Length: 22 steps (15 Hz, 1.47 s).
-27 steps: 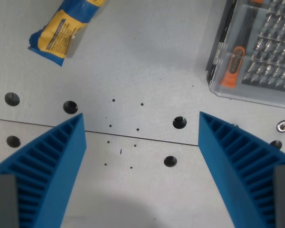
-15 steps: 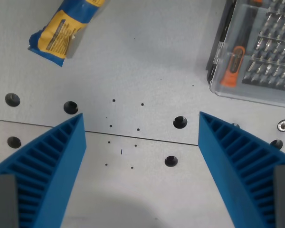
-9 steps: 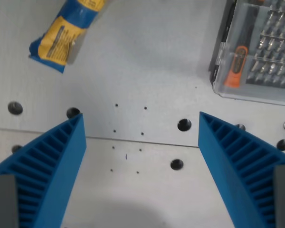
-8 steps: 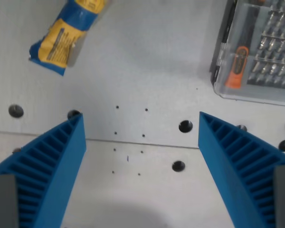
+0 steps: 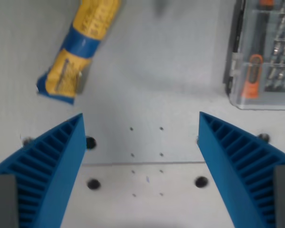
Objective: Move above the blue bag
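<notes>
The blue and yellow bag (image 5: 78,50) lies tilted on the grey table at the wrist view's upper left, its top end cut off by the frame's edge. My gripper (image 5: 141,123) is open and empty, its two blue ribbed fingers (image 5: 42,166) spread wide at the bottom left and bottom right. The bag is ahead of the left finger, apart from it.
A clear plastic case of screwdriver bits (image 5: 266,52) with an orange-handled driver lies at the wrist view's upper right. The grey table (image 5: 152,85) has a seam and several dark holes (image 5: 201,181) between the fingers.
The whole scene has shifted down and a little right in the view: the camera has moved toward the bag. More of the bag shows, and it sits closer to the left finger.
</notes>
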Each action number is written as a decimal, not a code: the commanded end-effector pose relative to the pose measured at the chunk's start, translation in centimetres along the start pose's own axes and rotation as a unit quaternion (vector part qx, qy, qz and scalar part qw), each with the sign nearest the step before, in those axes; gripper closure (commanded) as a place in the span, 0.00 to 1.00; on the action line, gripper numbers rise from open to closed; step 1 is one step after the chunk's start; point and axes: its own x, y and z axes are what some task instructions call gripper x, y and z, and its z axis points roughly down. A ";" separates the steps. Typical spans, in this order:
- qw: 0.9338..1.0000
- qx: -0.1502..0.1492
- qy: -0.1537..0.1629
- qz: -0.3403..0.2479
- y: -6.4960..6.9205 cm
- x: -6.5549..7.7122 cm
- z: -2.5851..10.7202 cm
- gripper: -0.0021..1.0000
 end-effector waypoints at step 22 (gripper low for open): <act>0.963 -0.022 0.009 0.267 -4.3 5.1 6.6 0.00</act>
